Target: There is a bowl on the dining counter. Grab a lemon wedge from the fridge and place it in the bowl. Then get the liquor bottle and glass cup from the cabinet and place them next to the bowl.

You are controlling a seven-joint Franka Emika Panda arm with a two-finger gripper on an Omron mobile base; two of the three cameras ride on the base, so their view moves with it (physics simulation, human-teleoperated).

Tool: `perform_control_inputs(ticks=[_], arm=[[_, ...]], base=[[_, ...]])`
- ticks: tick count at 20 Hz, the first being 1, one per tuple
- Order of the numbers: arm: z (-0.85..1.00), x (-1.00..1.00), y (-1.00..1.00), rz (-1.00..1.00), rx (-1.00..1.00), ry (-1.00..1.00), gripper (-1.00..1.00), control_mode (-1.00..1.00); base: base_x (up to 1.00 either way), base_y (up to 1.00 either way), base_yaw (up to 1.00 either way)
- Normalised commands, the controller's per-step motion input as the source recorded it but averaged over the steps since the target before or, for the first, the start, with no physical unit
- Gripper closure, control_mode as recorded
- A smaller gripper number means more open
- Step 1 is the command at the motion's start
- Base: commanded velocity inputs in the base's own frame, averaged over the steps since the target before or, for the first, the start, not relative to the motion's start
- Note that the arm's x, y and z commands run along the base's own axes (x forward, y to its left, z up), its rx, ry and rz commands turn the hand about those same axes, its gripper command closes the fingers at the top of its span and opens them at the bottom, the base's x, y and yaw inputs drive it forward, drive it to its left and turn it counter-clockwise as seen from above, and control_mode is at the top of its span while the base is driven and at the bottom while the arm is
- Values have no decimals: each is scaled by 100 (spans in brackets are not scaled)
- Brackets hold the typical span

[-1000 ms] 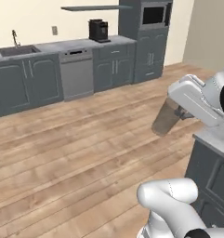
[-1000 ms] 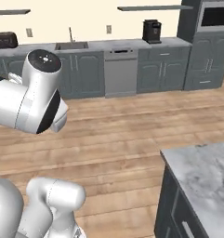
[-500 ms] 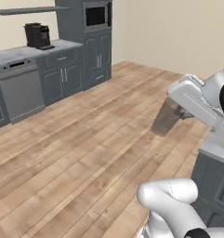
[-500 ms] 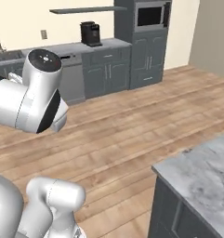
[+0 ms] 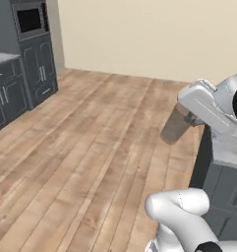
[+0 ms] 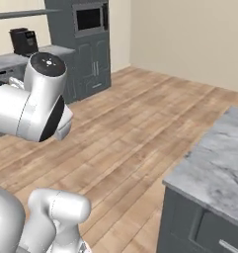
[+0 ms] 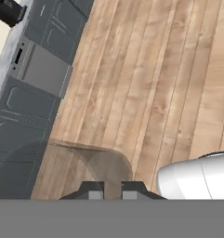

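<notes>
Grey translucent glass cup (image 5: pixel 175 125) hangs tilted in mid-air over the wooden floor (image 5: pixel 90 157), its upper end at the white hand of the arm. In the hand view the pincer (image 7: pixel 112 189) has its two dark tips nearly pressed together on the cup's wall, pinching it; the cup (image 7: pixel 85 169) spreads out as a pale see-through shape beyond the tips, with floor planks visible through it.

Dining desk (image 6: pixel 214 168): grey marbled top, dark grey panelled base, at the right of the right base view. In the left base view its edge (image 5: pixel 223 147) sits just behind and below the hand. Cup is near that corner but off the desk, not touching it.

Far side of the room: dark grey tall unit with a built-in oven (image 6: pixel 89 19), base cabinets beside it, and a black coffee machine (image 6: pixel 23 41) on the wall counter. Cream wall (image 5: pixel 149 34) behind.
</notes>
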Motion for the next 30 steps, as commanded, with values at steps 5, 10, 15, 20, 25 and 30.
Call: perform_control_inputs(ticks=[5, 10, 15, 20, 25, 30], arm=[[0, 0, 0, 0, 0, 0, 100, 100], [0, 0, 0, 0, 0, 0, 100, 100], [0, 0, 0, 0, 0, 0, 100, 100], [0, 0, 0, 0, 0, 0, 100, 100], [0, 0, 0, 0, 0, 0, 100, 100], [0, 0, 0, 0, 0, 0, 100, 100]], base=[[49, 66, -60], [48, 67, -60], [60, 65, -58], [71, 68, -58], [73, 71, -58], [62, 76, -58]])
